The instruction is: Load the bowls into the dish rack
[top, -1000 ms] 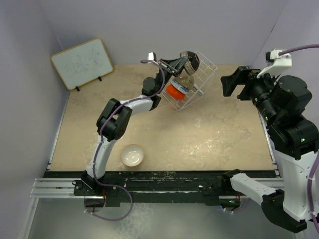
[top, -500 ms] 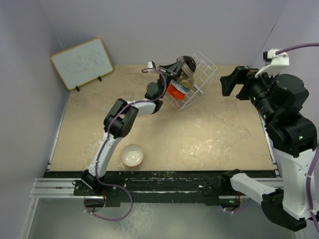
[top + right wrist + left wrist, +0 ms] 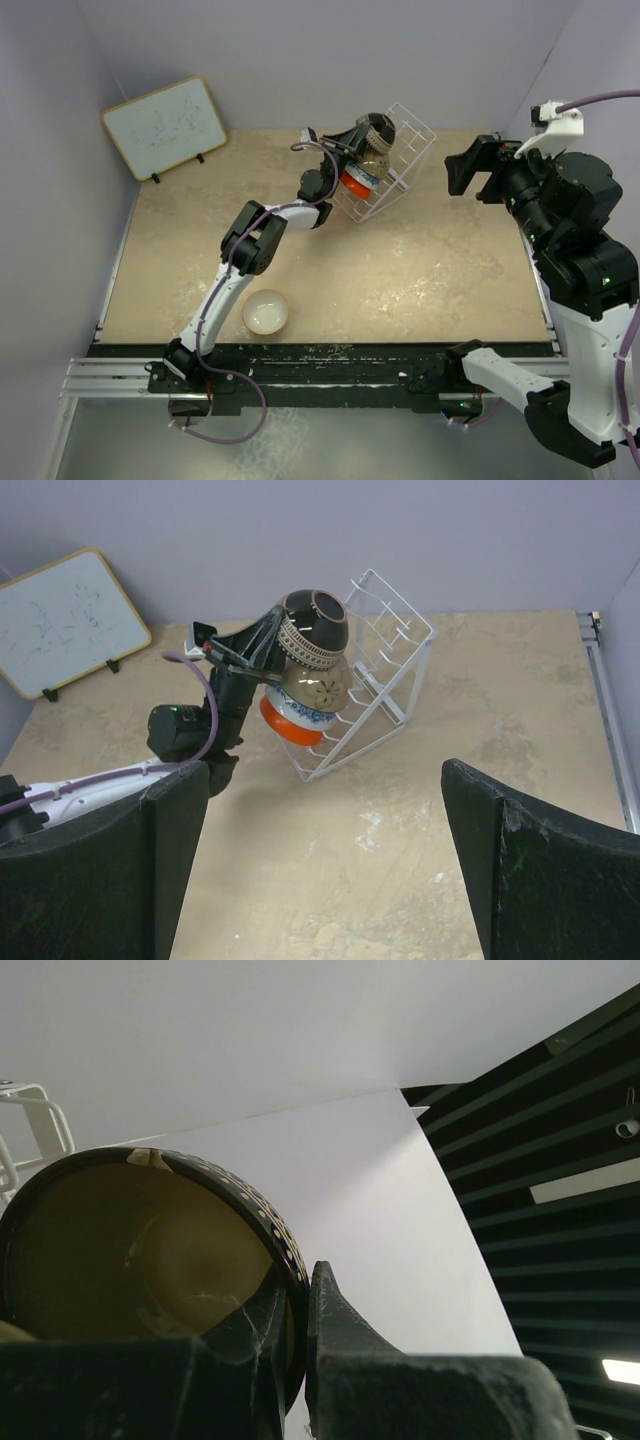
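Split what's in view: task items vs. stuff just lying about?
Job: dish rack; orange bowl, blue-patterned bowl and tan flower-patterned bowl in it; brown bowl in left gripper; cream-white bowl on table.
Not job: whiteboard; right gripper, open, empty.

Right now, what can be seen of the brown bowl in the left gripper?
The brown bowl is small and round. It is glossy dark brown outside, with a band of pale dots near the rim, and tan inside. It is tilted, foot ring uppermost. The left gripper pinches its rim, one finger inside. It hangs at the dish rack, just above a tan flower-patterned bowl; whether they touch is unclear.
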Robot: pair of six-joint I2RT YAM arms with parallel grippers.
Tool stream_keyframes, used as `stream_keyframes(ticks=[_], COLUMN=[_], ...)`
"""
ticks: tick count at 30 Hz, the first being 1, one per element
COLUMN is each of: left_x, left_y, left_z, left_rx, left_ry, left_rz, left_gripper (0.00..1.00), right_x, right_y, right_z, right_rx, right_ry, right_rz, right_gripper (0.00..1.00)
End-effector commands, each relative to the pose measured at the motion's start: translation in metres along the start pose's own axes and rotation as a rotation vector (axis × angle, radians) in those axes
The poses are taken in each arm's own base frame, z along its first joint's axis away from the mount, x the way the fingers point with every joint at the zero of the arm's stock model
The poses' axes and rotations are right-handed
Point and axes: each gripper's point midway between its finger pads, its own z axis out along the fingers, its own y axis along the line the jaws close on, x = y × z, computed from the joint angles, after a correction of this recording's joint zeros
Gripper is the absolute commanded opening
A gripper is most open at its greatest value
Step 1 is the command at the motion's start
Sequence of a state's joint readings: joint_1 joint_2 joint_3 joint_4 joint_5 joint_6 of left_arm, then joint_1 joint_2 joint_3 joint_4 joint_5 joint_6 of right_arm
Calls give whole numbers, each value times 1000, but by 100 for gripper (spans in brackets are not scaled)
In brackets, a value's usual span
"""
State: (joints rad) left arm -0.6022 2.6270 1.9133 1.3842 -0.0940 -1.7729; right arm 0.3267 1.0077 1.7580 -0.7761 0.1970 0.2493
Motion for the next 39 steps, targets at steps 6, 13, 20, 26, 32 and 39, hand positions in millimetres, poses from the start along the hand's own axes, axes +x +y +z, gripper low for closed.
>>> stream_keyframes(ticks=[6,13,20,26,32,39], left_x=[9,7,13,13,12,14], left_y=[-63,-50,-42,-34,-25,-18], left_z=[11,9,13,12,11,14], left_rx=[230,210,179,168,145,99], left_ry=[45,39,57,58,54,60], left_rz=[-61,-73,-68,-76,-80,-65], left_gripper=[0,0,0,1,14,23], right_x=[-1,4,6,9,11,11], right_y=[-2,-3,-2,-3,-2,-3], right_z=[5,8,10,10,12,14], right_rx=[11,13,12,12,11,16], right_ry=[-12,-2,1,7,11,15], right_rz=[-17,-18,-21,-22,-22,-28], right_gripper=[100,100,100,100,100,100])
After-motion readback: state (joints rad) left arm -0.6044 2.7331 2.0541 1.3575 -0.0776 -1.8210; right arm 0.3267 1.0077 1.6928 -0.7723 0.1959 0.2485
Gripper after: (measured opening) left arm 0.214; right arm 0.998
